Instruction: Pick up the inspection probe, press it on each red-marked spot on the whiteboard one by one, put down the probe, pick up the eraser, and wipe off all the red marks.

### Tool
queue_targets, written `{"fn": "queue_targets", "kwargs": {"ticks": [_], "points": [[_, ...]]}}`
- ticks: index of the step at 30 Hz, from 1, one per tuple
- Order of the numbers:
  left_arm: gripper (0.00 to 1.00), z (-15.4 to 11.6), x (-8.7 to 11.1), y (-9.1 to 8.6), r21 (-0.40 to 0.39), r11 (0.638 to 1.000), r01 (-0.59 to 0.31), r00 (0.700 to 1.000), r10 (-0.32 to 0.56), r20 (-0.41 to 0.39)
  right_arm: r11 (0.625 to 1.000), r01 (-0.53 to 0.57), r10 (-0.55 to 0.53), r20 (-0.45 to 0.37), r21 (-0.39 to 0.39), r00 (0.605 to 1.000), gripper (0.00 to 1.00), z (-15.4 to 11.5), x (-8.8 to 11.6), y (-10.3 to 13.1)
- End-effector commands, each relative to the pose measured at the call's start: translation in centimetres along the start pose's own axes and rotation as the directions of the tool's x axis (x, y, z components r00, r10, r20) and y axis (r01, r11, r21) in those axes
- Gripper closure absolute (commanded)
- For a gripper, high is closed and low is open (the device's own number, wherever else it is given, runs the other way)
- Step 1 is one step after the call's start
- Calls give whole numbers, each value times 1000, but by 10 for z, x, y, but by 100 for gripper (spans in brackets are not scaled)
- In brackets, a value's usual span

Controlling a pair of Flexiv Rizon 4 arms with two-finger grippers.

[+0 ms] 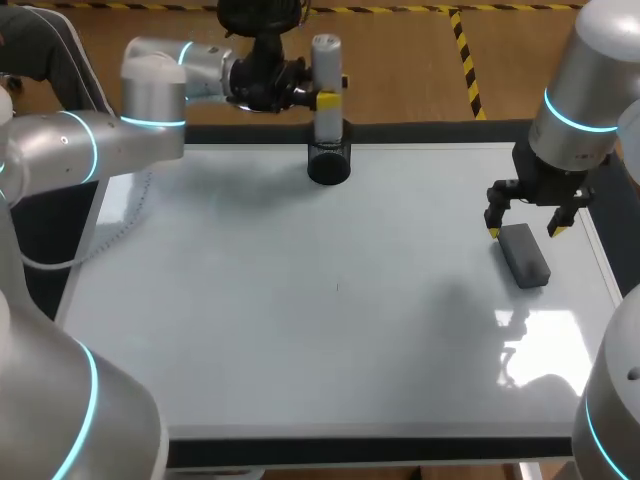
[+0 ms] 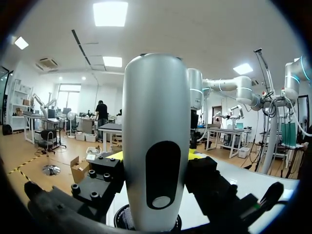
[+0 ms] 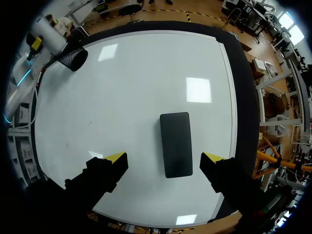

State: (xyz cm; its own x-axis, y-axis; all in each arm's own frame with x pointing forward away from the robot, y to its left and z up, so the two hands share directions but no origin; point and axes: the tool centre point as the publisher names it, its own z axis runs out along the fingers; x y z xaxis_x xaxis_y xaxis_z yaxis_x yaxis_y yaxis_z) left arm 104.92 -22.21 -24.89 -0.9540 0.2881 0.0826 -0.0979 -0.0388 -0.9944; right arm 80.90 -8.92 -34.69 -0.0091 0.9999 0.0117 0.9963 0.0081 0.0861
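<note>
The left arm (image 1: 150,90) comes in level along the far edge of the whiteboard (image 1: 300,330). Its wrist is turned sideways, and the left tool (image 1: 325,100) is clenched on the probe (image 1: 327,65). The probe stands upright with its lower end at the mouth of the black holder (image 1: 328,165). The right arm (image 1: 580,100) points straight down near the board's right edge. The right tool (image 1: 525,222) is released, fingers spread wide, hovering over the eraser (image 1: 524,255), which lies flat on the board.
</note>
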Motion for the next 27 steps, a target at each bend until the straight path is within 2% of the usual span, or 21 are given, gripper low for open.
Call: {"fn": "queue_targets", "kwargs": {"ticks": [1,12,27], "points": [[100,-3,-4,4,6,1000,3,1000,-3,-16,1000,1,-1,-1,-1,1000,0,-1,-1,-1],[100,-3,-6,24,14,999,30,1000,-30,-7,1000,1,-1,-1,-1,1000,0,-1,-1,-1],[100,4,-8,30,-18,1000,23,999,-23,-40,1000,1,-1,-1,-1,1000,0,-1,-1,-1]]}}
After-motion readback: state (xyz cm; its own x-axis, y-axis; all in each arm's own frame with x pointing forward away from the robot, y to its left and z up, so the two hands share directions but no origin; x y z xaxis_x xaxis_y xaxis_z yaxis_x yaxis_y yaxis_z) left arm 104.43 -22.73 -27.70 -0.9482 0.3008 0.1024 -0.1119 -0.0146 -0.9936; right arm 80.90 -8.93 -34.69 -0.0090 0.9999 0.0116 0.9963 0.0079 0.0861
